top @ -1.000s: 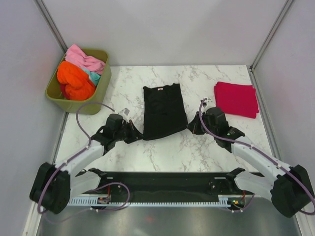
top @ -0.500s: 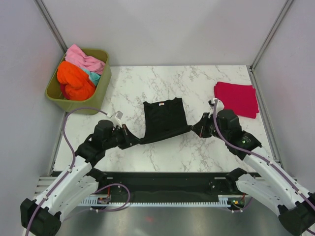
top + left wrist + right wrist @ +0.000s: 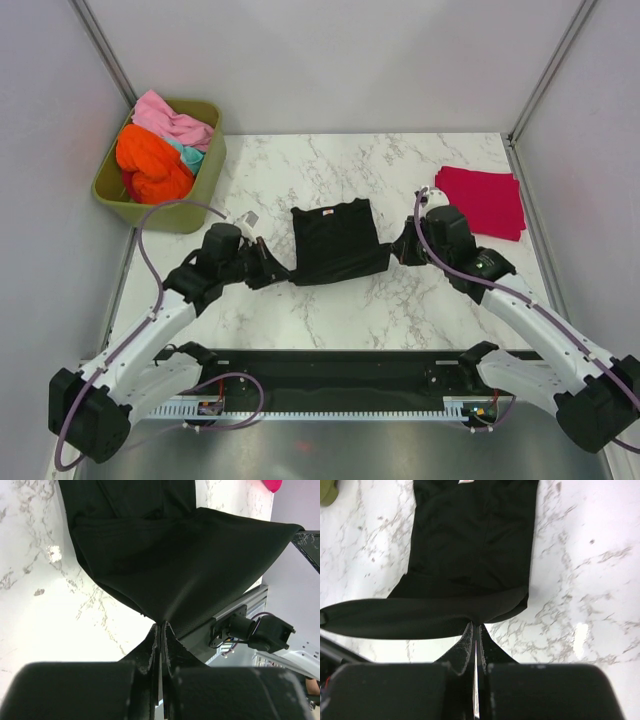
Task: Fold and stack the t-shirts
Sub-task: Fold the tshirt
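**Both grippers pinch the near hem of the black t-shirt at mid-table**

At the far left corner of the marble table sits an olive-green tub. It holds loose shirts: an orange t-shirt at the near side, a pink t-shirt at the far side, and a sliver of a teal t-shirt between them against the right wall.

The left arm reaches in from the near left corner. The left gripper has its fingers pressed together on the left corner of the near hem of the black t-shirt. In the left wrist view the two fingertips meet on a point of black cloth, and the fabric fans out taut from there.

The black t-shirt lies in the middle of the table, collar toward the far edge, with its small neck label showing. Its far part rests flat on the marble. The near part is drawn up into a band stretched between the two grippers and overlaps the flat part.

The right gripper is clamped on the hem's right corner. The right wrist view shows its fingertips closed on the cloth edge.

Near the far right corner, well apart from the black shirt, lies a folded red t-shirt, just beside the right edge.
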`<state>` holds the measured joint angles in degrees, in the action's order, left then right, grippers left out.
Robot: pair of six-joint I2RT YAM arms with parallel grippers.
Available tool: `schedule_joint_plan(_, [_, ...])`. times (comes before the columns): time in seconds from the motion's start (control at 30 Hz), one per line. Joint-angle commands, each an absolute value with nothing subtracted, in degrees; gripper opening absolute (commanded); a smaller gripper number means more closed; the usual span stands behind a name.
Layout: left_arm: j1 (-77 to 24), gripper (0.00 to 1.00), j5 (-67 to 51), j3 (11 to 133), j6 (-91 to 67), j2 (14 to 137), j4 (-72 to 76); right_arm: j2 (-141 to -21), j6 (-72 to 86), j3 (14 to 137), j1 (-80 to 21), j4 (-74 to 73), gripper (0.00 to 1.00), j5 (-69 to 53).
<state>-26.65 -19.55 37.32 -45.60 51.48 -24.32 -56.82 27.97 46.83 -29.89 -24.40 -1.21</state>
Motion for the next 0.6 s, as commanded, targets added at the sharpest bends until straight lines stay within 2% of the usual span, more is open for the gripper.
schedule_joint_plan(0.0, [-26.5,0.03,-19.4,42.4,-46.0,55.4,-24.3,-58.6,26.7,51.0,-29.8,-22.2,0.00,5.7])
schedule_joint_plan(0.17, [-24.7,0.03,-19.6,46.8,-45.0,60.3,-24.2,-63.1,27.4,53.9,-29.5,-20.5,0.00,10.2])
schedule_joint_plan(0.57, [-18.6,0.03,-23.1,55.1,-42.2,74.3,-22.6,-77.2,28.6,61.9,-26.6,-14.4,0.00,10.4])
